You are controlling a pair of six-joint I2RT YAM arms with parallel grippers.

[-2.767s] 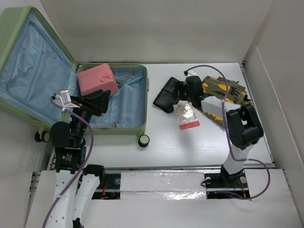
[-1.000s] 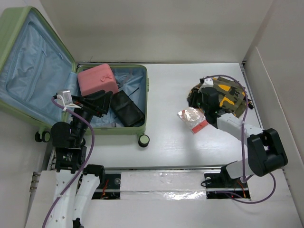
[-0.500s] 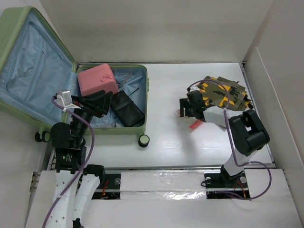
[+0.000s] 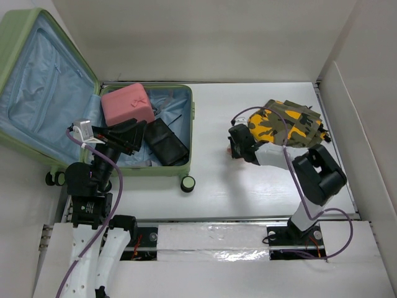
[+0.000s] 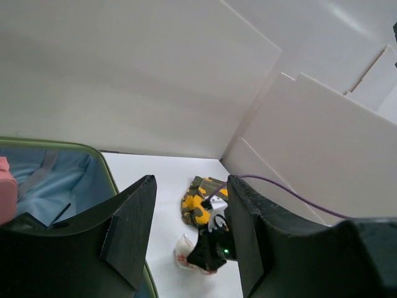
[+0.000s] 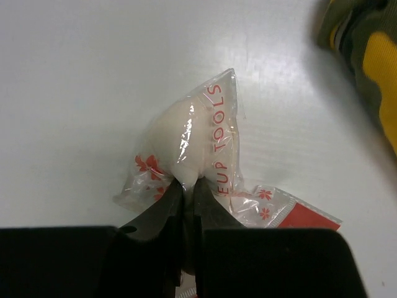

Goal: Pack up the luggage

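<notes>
Black pouch (image 4: 164, 141) now lies in the luggage (image 4: 191, 124); right claw (image 6: 186, 186) pinches the packet (image 6: 198, 143), left claw (image 5: 189, 236) wide; camouflage bag (image 4: 288, 123) waits upper right.

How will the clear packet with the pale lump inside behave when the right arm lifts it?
Probably light: the packet is thin crinkled film around one pale lump. Likely floppy, so its red-ended tail may dangle. The right gripper pinches glossy film between its jaws and could slip.

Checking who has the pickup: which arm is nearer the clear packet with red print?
Right. The right arm has its jaws pinched shut on the packet; the left arm holds its jaws open above the suitcase, across the table from it.
</notes>
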